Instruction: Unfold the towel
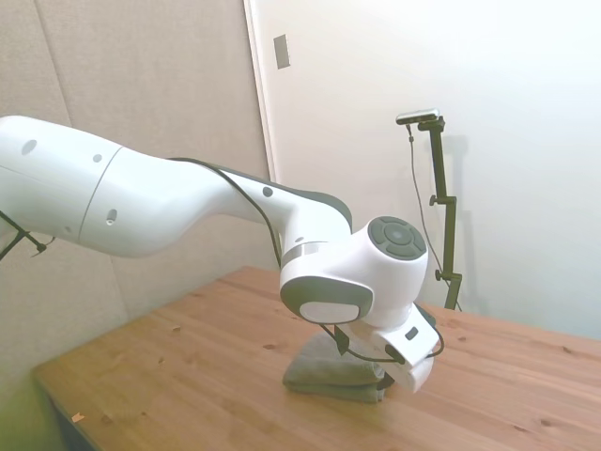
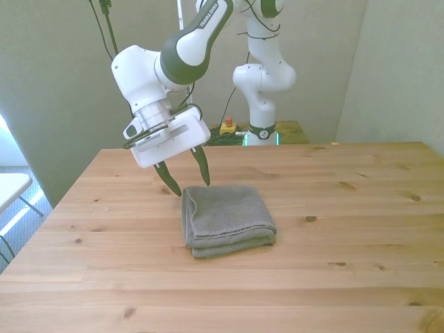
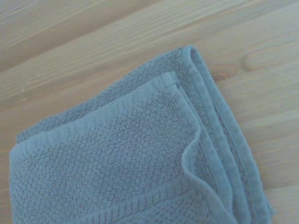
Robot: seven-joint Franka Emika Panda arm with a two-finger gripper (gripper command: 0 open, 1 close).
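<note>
The towel (image 2: 227, 220) lay folded into a thick square near the middle of the table (image 2: 347, 277), its stacked layers showing along the edge nearest the front camera; the gripper (image 2: 186, 173) hung tilted just above the far corner at the front view's left, its two dark fingers (image 2: 201, 165) spread apart and holding nothing; the wrist view showed that corner (image 3: 187, 53) close up, with several hemmed layers lying one upon another and the top one slightly lifted. The likeliest fault, as I judge it, was pinching more than one layer; the edges sat so tight together that a deep bite would lift the whole bundle instead of peeling it open; a shallow bite might slip off the soft terry and leave it folded; a finger coming down outside the corner could press into the wood or shove the cloth across the boards, since nothing held it down. Around it the boards bore nothing else near the cloth; the arm's own white base (image 2: 262, 76) stood behind the far edge, well apart; nothing stood between the fingers and the corner, and there was free wood on every side to spread the cloth.
</note>
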